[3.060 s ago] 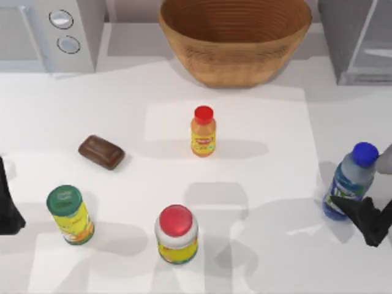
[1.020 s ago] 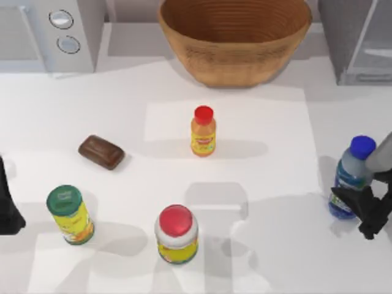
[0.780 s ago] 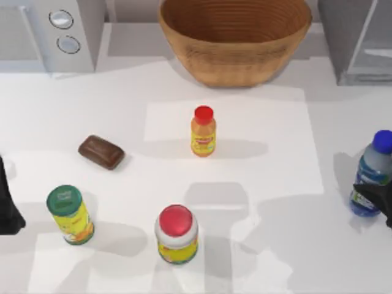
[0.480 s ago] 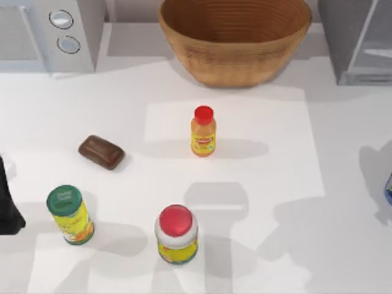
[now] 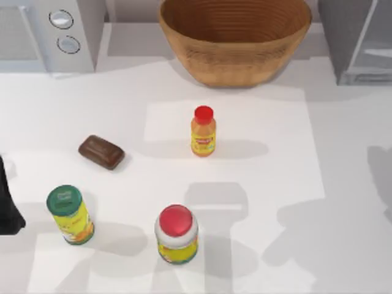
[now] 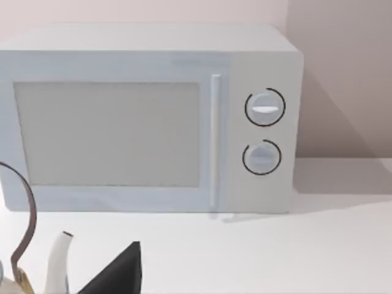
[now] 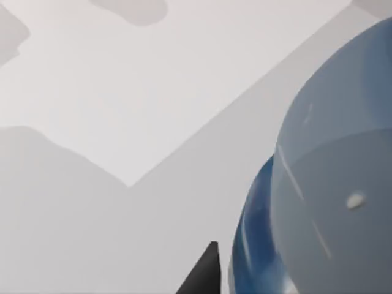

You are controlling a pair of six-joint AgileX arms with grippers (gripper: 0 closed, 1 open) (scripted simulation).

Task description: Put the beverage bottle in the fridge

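While the beverage bottle [image 7: 318, 202] sits at my right jaws, grip unclear, three containers stand.

Back row: microwave [image 5: 52, 33] left, basket [image 5: 236, 37] middle, fridge [image 5: 358, 40] right
Centre: orange bottle [image 5: 203, 131]
Left: brown block [image 5: 101, 152], behind can [image 5: 70, 214]
Front: jar [image 5: 177, 234]

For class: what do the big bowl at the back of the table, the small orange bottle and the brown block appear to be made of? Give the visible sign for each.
Bowl: looks like woven wicker or rattan, matte tan, with ridged horizontal bands.
Orange bottle: probably plastic, smooth, with a glossy red cap and a printed label.
Brown block: uncertain; smooth, dark, slightly shiny with rounded edges, perhaps chocolate or glazed bread.
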